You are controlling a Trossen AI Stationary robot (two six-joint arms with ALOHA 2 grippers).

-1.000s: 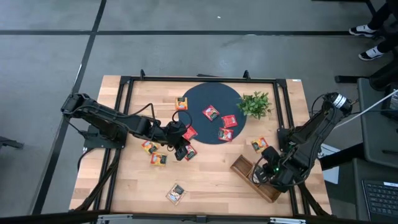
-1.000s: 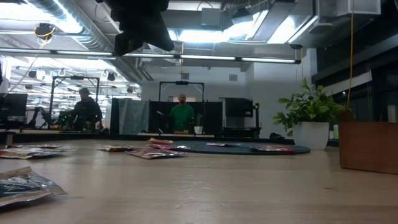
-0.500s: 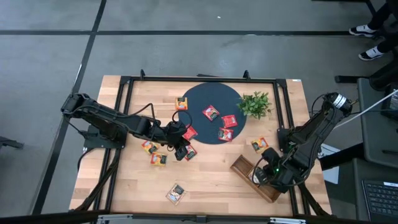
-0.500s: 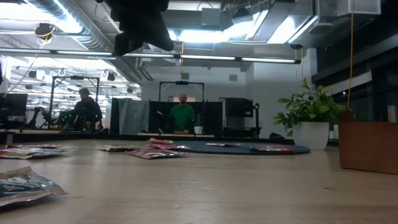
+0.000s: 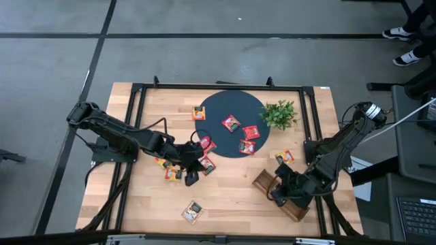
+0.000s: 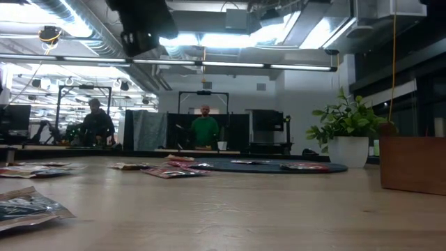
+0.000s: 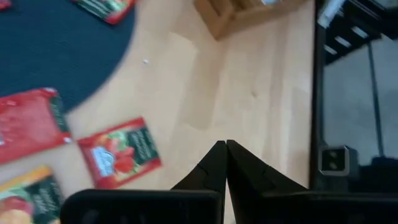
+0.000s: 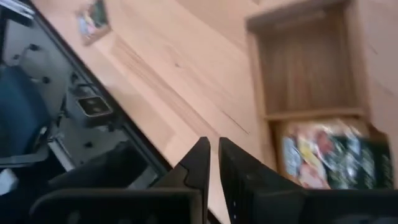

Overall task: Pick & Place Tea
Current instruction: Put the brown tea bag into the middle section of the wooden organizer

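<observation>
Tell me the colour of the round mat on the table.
Dark navy blue round mat, seen best in the high view.

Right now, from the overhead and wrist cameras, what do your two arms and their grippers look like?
Both arms are dark, jointed links with black cables running along them. The left gripper has two slim black fingers tapering to pointed tips on a broad black body. The right gripper has matching black tapered fingers. The right arm carries a silver-white ring near its base and a small green light near its wrist.

The right gripper [image 8: 213, 163] hung over bare table [image 8: 180, 74] beside the wooden tray [image 8: 305, 68] (one tea packet [image 8: 333, 155] lay inside), fingers barely apart.
</observation>
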